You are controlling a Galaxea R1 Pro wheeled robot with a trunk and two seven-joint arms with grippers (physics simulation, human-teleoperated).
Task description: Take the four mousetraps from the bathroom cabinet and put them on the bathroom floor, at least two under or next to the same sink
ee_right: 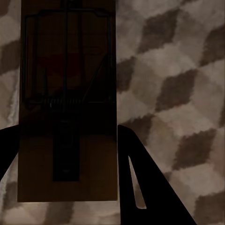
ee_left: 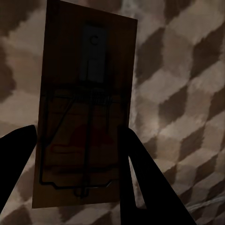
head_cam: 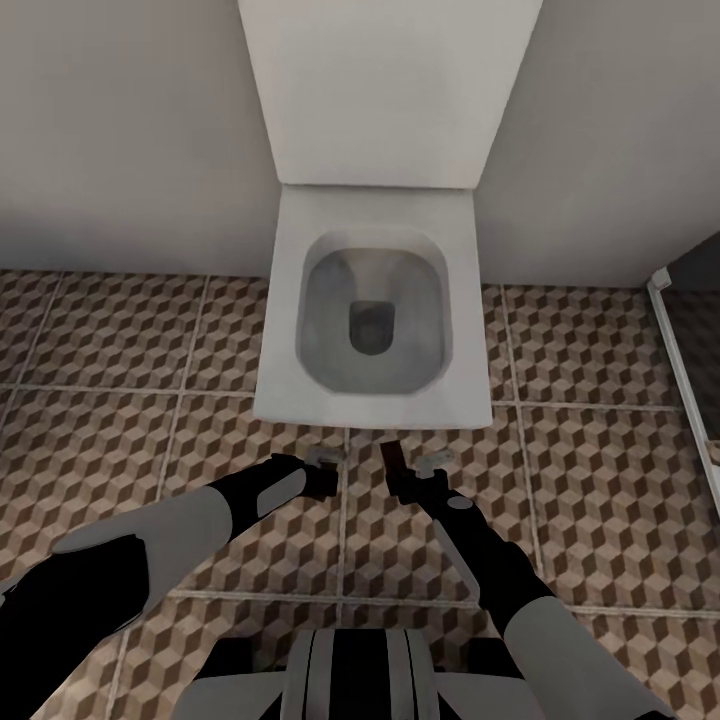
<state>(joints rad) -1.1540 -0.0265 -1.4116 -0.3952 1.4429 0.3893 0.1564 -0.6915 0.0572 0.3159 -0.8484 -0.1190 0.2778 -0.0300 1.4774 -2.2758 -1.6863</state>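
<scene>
- Head view: a white squarish toilet [head_cam: 372, 320] fills the centre, lid [head_cam: 385, 90] upright against the pale wall at the top of the frame.
- The floor [head_cam: 120, 340] with its brown, beige and grey cube tiles spreads across the lower half; a dark glass panel edge [head_cam: 690, 330] shows at the right edge.
- Both arms reach up from the bottom of the frame and end just below the toilet's front rim.
- The left gripper [head_cam: 325, 462] sits lower centre, slightly left. In the left wrist view its two dark fingers [ee_left: 145, 183] press on either long side of a mousetrap [ee_left: 84, 112], so it is clamped on that trap.
- That trap is a brown wooden slab with a dark wire frame and metal plate, held above the tiles [ee_left: 187, 93].
- The right gripper [head_cam: 415, 470] sits lower centre, slightly right, with a thin dark reddish piece [head_cam: 393, 458] beside it, probably its trap seen edge-on.
- In the right wrist view a second trap [ee_right: 68, 103] lies between the dark fingers [ee_right: 140, 183], one finger touching its long edge; the grip looks closed on it.
- The tiles [ee_right: 178, 84] lie behind it, blurred.
</scene>
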